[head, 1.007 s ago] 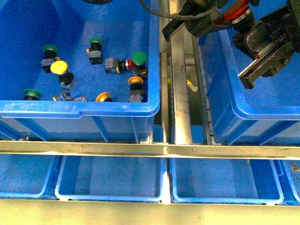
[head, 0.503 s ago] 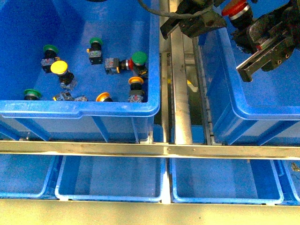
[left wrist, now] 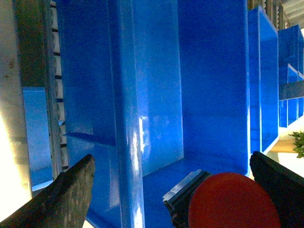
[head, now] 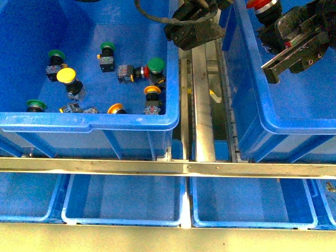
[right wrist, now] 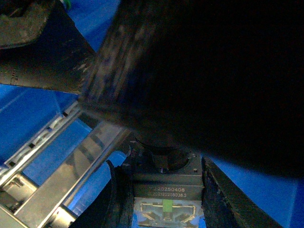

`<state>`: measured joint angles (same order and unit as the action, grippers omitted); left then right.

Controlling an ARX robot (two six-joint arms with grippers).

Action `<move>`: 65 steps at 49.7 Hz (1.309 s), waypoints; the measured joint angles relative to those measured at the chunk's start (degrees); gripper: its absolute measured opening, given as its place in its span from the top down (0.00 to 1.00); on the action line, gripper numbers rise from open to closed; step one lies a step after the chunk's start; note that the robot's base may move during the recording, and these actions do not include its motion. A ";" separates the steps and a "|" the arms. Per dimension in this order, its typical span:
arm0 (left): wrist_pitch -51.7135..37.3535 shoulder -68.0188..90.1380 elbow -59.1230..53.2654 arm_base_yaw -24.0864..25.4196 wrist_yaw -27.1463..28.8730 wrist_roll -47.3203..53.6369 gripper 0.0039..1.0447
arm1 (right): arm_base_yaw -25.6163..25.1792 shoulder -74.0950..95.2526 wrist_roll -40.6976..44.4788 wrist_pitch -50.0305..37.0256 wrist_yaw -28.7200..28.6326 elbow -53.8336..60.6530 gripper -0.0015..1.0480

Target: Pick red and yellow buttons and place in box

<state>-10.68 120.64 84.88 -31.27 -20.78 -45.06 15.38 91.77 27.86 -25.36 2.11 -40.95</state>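
Left end effector [left wrist: 172, 159] is backing off toward 9 o'clock. It is now sitting over the grey metal rail [head: 202, 105] at 12 o'clock of the front view, no longer crowding the button. Its fingers are standing wide apart and holding nothing. Right end effector [right wrist: 161, 183] is drifting up toward 11 o'clock and taking the red mushroom-cap push button with black switch body [head: 261, 4] along, so the frame's top edge is now cutting the cap. The right fingers are clamping the switch body from both sides, which is plain in the right wrist view. A printed label is facing that camera, its numbers readable.

Judging from this, the carry is nearly finishing: the button is hanging above the large deep bright-blue plastic box [head: 252, 113] at 3 o'clock, apart from its walls. Release is looking like the next step.

More work is waiting in the second blue plastic bin [head: 89, 122] at 9 o'clock. A yellow-capped button [head: 66, 75] and an orange-capped button [head: 152, 90] are lying there well apart. What looks like a red-capped button [head: 139, 72] is lying on its side against a green-capped button [head: 156, 64].
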 joint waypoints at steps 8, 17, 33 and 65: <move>-1.44 -1.25 -1.97 0.83 -0.07 0.39 0.07 | 0.50 -0.22 0.00 0.35 -0.22 0.15 0.70; -2.34 -1.46 -2.29 1.11 0.96 2.05 0.07 | 0.70 -0.33 -0.13 0.57 -0.20 0.26 0.70; 2.40 -1.22 1.73 -0.68 2.60 6.10 0.07 | 1.05 -0.35 -1.90 0.42 0.24 0.42 0.71; 0.20 -1.20 0.92 -1.44 4.85 0.96 0.07 | 5.29 1.53 -2.14 1.31 1.79 -2.40 0.71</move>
<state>-10.48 119.44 85.80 -32.71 -15.92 -44.10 20.67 93.30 25.71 -24.05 3.90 -43.35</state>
